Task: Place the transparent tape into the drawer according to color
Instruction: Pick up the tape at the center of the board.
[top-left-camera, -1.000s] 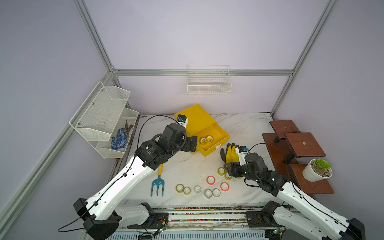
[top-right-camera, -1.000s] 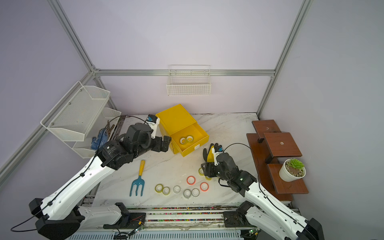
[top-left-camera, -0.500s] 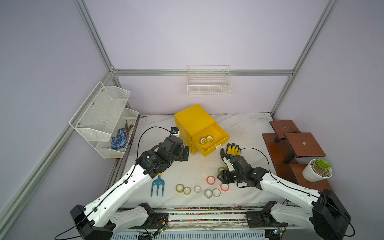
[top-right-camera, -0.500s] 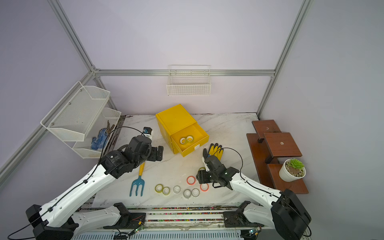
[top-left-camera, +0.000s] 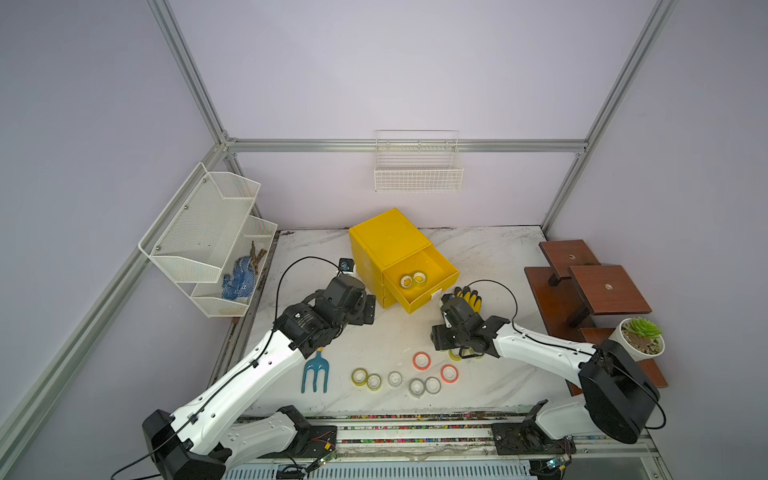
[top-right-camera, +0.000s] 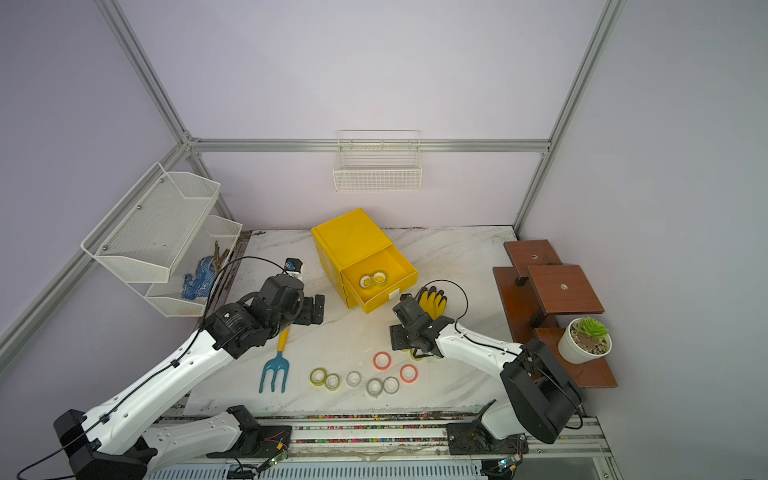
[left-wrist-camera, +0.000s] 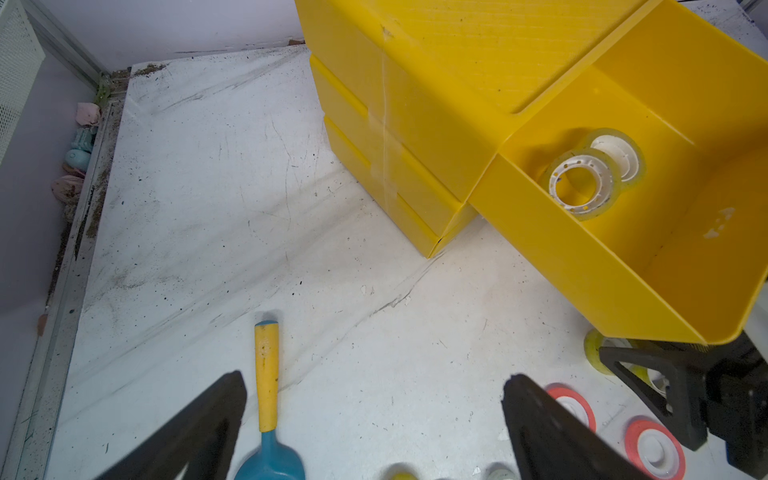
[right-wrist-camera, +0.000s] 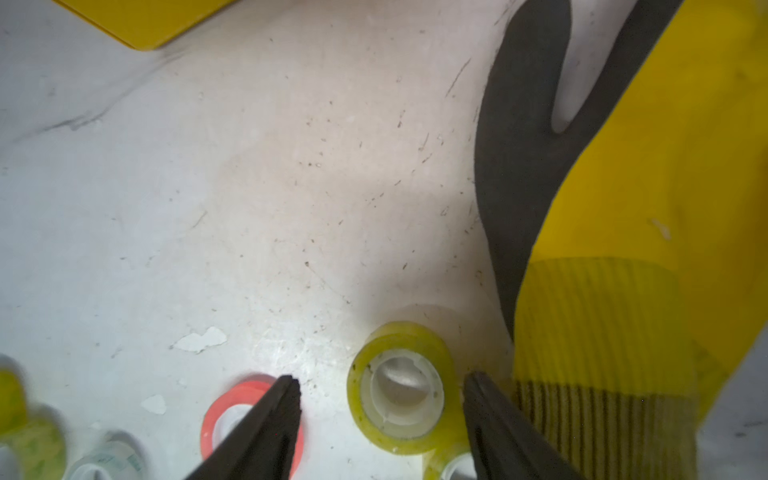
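Marble table (top-left-camera: 478, 257): yellow-green tape roll (right-wrist-camera: 401, 388), near-right beside glove (right-wrist-camera: 623, 187), is straddled by half-open right end effector (right-wrist-camera: 381, 378), ungripped. Empty left end effector (left-wrist-camera: 376, 376) is held wide open. Next: closure, lift to open drawer (top-left-camera: 419, 301).

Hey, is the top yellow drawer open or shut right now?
Open: the top drawer sticks out of the cabinet, two tape rolls visible inside.

The cabinet (top-left-camera: 386, 241) is showing plain yellow, the desk (top-left-camera: 478, 257) white marble with grey veins. Tape rolls (top-left-camera: 421, 360) are showing yellow-green, orange-red and clear-grey rims around white cores; the glove (right-wrist-camera: 665, 166) is showing yellow and black.
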